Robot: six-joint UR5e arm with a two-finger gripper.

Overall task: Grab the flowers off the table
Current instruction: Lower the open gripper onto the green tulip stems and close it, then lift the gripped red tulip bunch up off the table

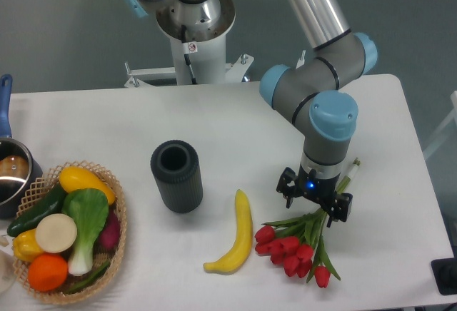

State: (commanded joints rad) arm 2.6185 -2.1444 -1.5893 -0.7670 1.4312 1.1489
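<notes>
While tool [315, 204] hangs over flowers [300, 243] — jaw state unclear — banana [235, 236] lies just beside, cylinder [176, 175] farther left.

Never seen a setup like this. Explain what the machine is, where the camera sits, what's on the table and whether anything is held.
One fixed camera looks down at a white table. The jointed grey and blue thing is a robot arm; at its tip is a two-finger gripper. It sits right over the stems of the flowers, red tulips lying flat. Whether it grips them I cannot tell. Also there: a banana, a dark cup, a basket of vegetables and a pot at the left edge.
</notes>
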